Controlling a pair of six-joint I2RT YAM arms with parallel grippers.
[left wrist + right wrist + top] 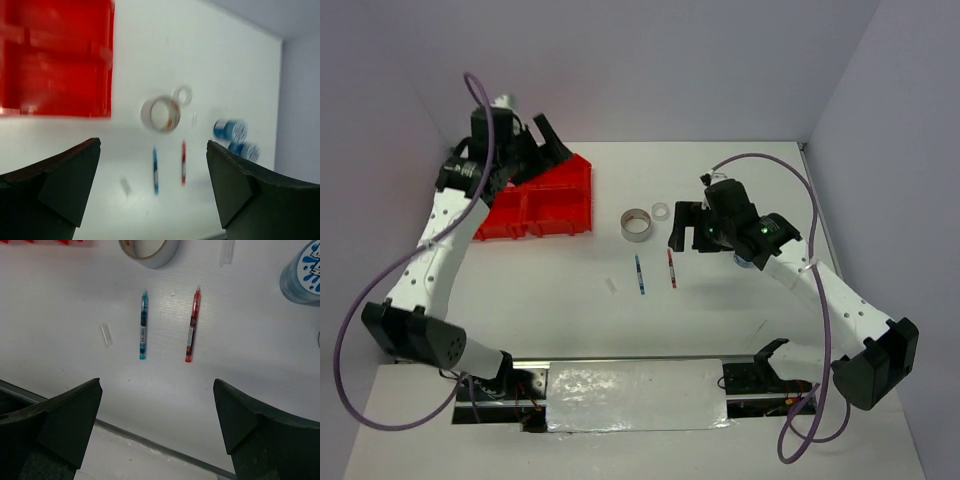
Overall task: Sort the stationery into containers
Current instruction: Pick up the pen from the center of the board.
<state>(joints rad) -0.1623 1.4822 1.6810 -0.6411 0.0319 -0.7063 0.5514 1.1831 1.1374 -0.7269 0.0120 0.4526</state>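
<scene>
Still loose on the surface (550, 290): blue pen (143, 326) and red pen (192, 326), side by side, parallel, not touching. Grey tape ring (638, 224) sits just beyond them, with the clear tape ring (661, 211) right beside it. Two blue-white tubs (230, 129) are off to the right, and in the top view one is mostly under the right arm. A small clear stick (105, 334) lies left of the blue pen, plus another clear bit near the ring that's too small for us to name.

The red bin (555, 200) is far left, well apart from all of that. We can't tell what's in its compartments, since the left wrist view is blurred.

The right pincer (689, 240) hangs above the pens, jaws spread wide and holding nothing. The left pincer (552, 140) is up over the far end of the bin, also spread and empty.

Our read is that the sort is mid-way and a pen is the next pick, on the right arm.

For the next move we'd centre on one pen only, set the jaws across the barrel, and drop the tips right down to the surface because the pens lie flat and thin. Watch that the neighbouring pen doesn't get nudged. The bin is a long reach for the right arm, so the left arm may be the better one for the drop.
</scene>
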